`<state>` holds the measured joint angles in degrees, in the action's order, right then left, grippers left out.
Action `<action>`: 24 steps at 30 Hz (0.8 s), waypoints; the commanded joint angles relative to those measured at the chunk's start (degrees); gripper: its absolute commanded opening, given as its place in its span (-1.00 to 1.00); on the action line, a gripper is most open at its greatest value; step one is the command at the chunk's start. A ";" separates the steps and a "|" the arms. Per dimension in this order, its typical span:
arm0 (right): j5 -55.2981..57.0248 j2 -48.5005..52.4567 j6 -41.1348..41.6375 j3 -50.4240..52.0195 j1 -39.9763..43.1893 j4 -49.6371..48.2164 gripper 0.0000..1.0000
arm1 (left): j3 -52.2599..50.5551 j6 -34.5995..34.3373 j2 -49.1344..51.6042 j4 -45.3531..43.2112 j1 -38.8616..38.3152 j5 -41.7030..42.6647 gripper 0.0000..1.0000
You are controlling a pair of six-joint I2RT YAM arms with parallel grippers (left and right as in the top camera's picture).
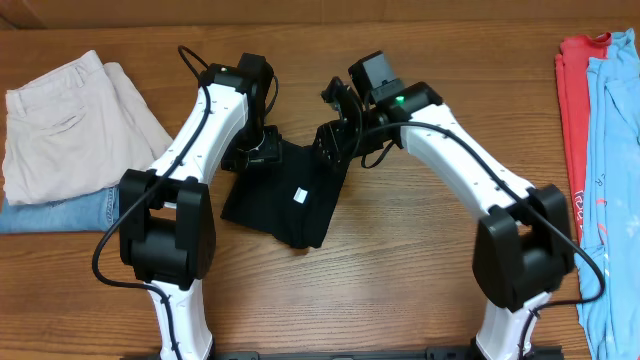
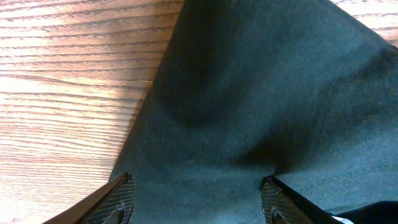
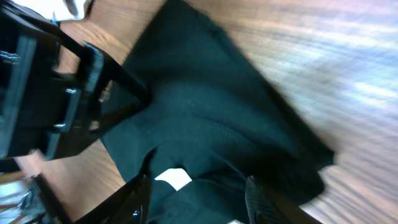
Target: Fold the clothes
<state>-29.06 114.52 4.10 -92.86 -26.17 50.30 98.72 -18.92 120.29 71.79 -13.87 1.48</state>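
The clothes, a black shirt (image 1: 283, 200), lie folded into a narrow slanted bundle in the middle of the wooden table, the white tag (image 1: 299, 194) facing up. My left gripper (image 1: 260, 152) is at the bundle's upper left corner. In the left wrist view it (image 2: 198, 198) is open, its fingers (image 2: 121, 198) wide apart over flat black cloth (image 2: 261, 106). My right gripper (image 1: 331, 146) is at the upper right corner. In the right wrist view it (image 3: 198, 199) stands open over a raised fold of the shirt (image 3: 205, 118), next to the tag (image 3: 174, 178).
Cream trousers (image 1: 70, 120) lie on blue jeans (image 1: 60, 212) at the left edge. A red garment (image 1: 575, 120) and a light blue one (image 1: 615, 150) lie at the right edge. The left arm's gripper body (image 3: 56, 106) shows close by in the right wrist view.
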 commanded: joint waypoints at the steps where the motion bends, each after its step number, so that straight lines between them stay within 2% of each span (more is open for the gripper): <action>1: -5.14 3.93 0.20 0.66 0.13 0.68 0.04 | 0.33 1.36 0.92 0.15 -0.15 0.48 0.37; 4: -1.97 6.29 0.22 0.68 0.15 4.79 -0.03 | 0.33 1.33 0.92 0.37 -0.22 0.50 0.39; 7: 5.05 7.91 0.26 0.94 0.20 7.72 -0.03 | 0.33 1.33 0.92 0.63 -0.26 0.66 0.39; 11: 9.68 8.35 0.22 1.03 0.20 7.43 0.00 | 0.33 1.33 0.92 1.07 -0.48 1.79 0.40; 18: 11.50 8.35 0.22 1.03 0.33 6.12 0.07 | 0.33 1.33 0.92 2.36 -1.55 1.99 0.42; 24: 18.82 8.66 0.28 1.03 0.70 6.19 0.08 | 0.28 1.33 0.92 3.56 -1.70 1.99 0.42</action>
<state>-15.25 122.65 4.45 -92.12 -25.96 56.62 98.72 -18.90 120.40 75.02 -15.40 2.83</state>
